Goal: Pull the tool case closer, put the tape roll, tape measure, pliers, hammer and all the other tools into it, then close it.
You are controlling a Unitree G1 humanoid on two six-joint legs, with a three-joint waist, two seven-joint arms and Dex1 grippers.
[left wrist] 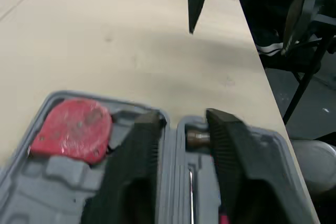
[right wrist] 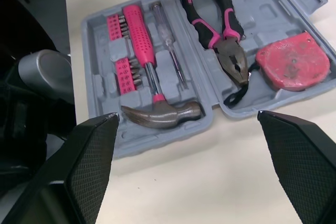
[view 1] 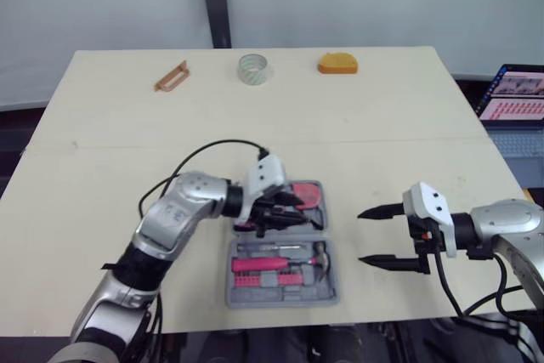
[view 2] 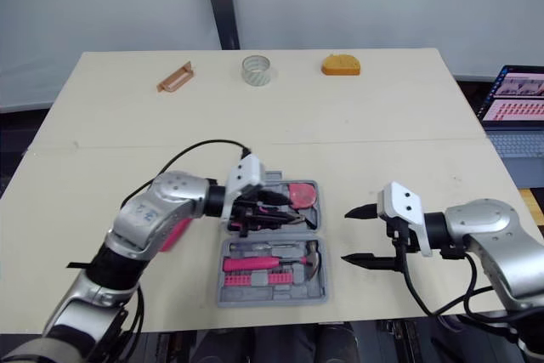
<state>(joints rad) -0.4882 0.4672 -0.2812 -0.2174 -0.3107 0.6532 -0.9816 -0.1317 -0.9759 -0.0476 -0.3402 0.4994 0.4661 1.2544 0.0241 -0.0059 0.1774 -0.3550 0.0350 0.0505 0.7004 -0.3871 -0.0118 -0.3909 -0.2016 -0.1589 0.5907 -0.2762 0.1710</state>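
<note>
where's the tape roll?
Left eye view: tape roll near the far edge of the table, between a brown piece and an orange block, outside the tool case.

Looks like a robotics lab: plain plywood table [view 1: 382,116], bare pale backdrop [view 1: 102,6], laptop [view 1: 514,95] (screen lit) alongside.

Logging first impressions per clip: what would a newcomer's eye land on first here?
The open grey tool case near the table's front edge, with a pink hammer, pliers and a red tape measure lying in it. The left hand hangs over its far half while the right hand is open beside it. A tape roll sits at the table's far edge.
</note>
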